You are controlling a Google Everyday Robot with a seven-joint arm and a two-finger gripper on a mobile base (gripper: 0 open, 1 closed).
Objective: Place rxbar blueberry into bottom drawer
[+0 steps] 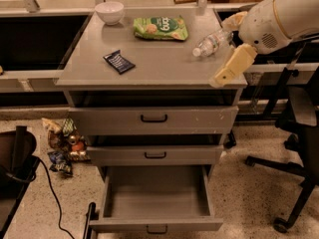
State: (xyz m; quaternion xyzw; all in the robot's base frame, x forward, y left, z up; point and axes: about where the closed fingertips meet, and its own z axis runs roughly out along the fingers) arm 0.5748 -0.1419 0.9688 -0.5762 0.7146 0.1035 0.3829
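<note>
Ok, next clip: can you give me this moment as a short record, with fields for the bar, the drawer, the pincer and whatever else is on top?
rxbar blueberry: flat on the cabinet top, front left, not held
bottom drawer: pulled open
pincer: open, at the top's right edge by the plastic bottle, away from the bar
also on top: bowl, green snack bag, plastic bottle
task state: bar not yet in drawer

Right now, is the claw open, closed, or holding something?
Claw: open; it hangs at the cabinet top's right front corner, apart from the rxbar blueberry.
</note>
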